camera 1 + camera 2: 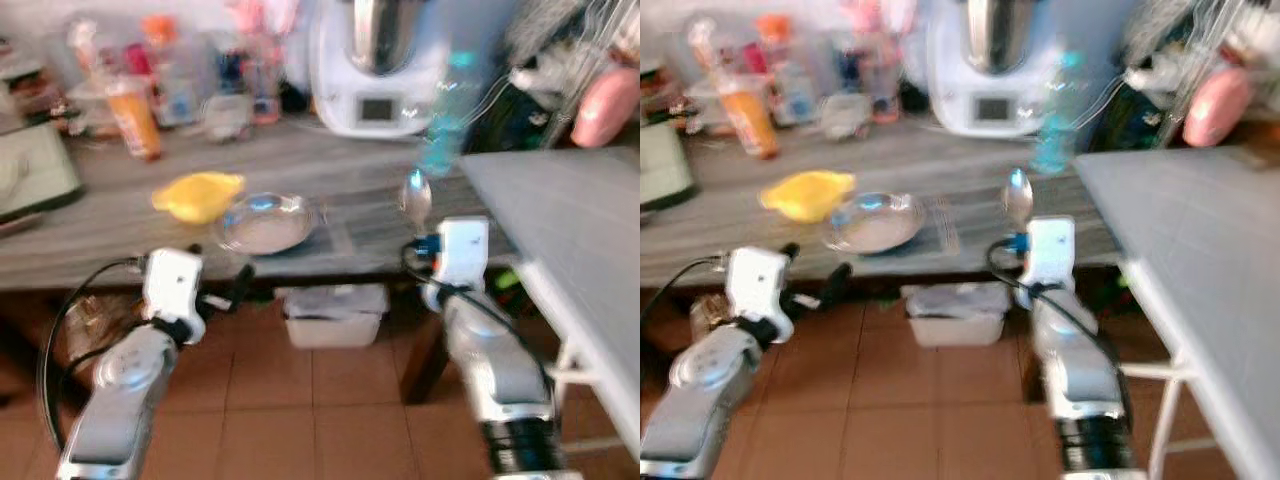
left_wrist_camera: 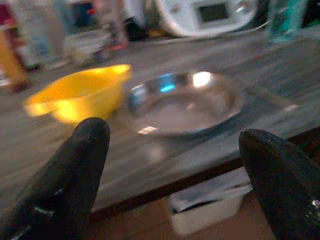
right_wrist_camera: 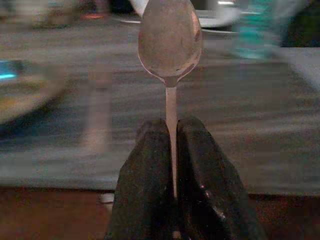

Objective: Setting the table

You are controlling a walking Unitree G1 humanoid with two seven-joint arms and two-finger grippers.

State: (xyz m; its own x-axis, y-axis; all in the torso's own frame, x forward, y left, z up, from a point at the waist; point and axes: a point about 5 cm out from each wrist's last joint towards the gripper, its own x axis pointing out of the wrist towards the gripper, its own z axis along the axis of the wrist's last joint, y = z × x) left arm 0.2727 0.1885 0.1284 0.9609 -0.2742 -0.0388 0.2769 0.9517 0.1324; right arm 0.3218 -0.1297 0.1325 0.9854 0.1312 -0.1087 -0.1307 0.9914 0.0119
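Right pincer (image 3: 171,131) clenched on a spoon (image 3: 170,42), handle pinched between both fingers, bowl end up. It sits just off the near edge of the wood surface (image 1: 100,235), w/ bare surface straight ahead of the spoon. Left pincer (image 2: 172,165) released, fingers (image 2: 75,175) spread wide, above and short of the same edge. Metal bowl (image 2: 182,102) lies just past the edge ahead of it, yellow dish (image 2: 80,92) touching the bowl's side. Grey table (image 1: 570,230) close beside right arm.
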